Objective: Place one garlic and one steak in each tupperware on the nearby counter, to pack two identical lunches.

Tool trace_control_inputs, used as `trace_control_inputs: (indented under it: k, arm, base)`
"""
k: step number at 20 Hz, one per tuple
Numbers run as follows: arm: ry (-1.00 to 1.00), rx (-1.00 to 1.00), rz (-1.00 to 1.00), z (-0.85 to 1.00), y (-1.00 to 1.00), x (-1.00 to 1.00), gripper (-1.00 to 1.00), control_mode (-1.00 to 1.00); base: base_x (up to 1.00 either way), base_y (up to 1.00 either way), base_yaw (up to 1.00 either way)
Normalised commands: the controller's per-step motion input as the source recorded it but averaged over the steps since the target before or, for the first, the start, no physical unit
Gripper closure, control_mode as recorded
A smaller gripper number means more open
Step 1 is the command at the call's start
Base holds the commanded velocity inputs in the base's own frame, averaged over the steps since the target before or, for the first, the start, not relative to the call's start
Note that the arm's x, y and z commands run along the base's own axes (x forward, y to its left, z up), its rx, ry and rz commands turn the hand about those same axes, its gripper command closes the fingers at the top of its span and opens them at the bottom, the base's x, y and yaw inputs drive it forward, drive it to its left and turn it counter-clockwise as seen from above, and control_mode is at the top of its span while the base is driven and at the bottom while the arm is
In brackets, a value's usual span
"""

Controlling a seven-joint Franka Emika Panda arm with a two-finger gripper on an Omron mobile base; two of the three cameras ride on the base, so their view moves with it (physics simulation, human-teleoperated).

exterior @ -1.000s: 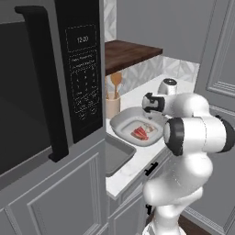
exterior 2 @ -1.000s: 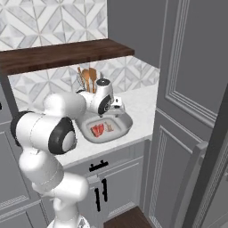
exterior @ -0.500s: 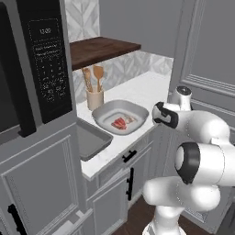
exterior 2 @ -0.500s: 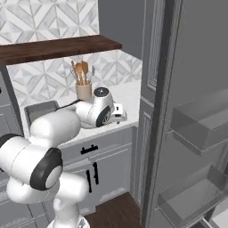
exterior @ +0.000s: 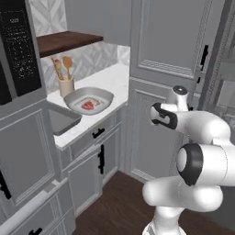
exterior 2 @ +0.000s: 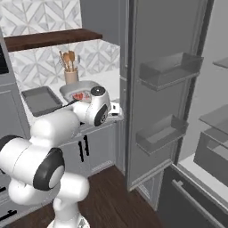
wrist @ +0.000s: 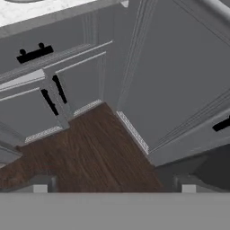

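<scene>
On the white marbled counter [exterior: 114, 78], near its front edge, the rounded-square grey tupperware [exterior: 88, 99] holds the bright red steak [exterior: 88, 104]; the flat rectangular tupperware [exterior 2: 39, 99] lies toward the counter's left end. Since half a second ago the base has turned, so both views now take in the open fridge door [exterior 2: 167, 89]. The gripper [wrist: 112, 182] hangs over dark wood floor [wrist: 90, 152], fingertips [wrist: 39, 183] spread apart, holding nothing. A beige utensil cup [exterior: 67, 85] stands at the counter's back edge.
</scene>
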Motion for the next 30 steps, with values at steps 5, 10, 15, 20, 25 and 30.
trace_control_inputs:
  k: [5, 10, 15, 20, 25, 30]
  arm:
    - [0.00, 0.00, 0.00, 0.00, 0.00, 0.00, -1.00, 1.00]
    - [0.00, 0.00, 0.00, 0.00, 0.00, 0.00, -1.00, 1.00]
    - [0.00, 0.00, 0.00, 0.00, 0.00, 0.00, -1.00, 1.00]
    - [0.00, 0.00, 0.00, 0.00, 0.00, 0.00, -1.00, 1.00]
    - [0.00, 0.00, 0.00, 0.00, 0.00, 0.00, -1.00, 1.00]
    - [0.00, 0.00, 0.00, 0.00, 0.00, 0.00, -1.00, 1.00]
  base:
    - [-1.00, 0.24, -0.60]
    - [-1.00, 0.36, -0.54]
    - [-0.36, -0.15, -0.86]
    - [0.69, -0.41, -0.53]
    - [1.00, 0.95, -0.04]
    - [0.91, -0.38, 0.05]
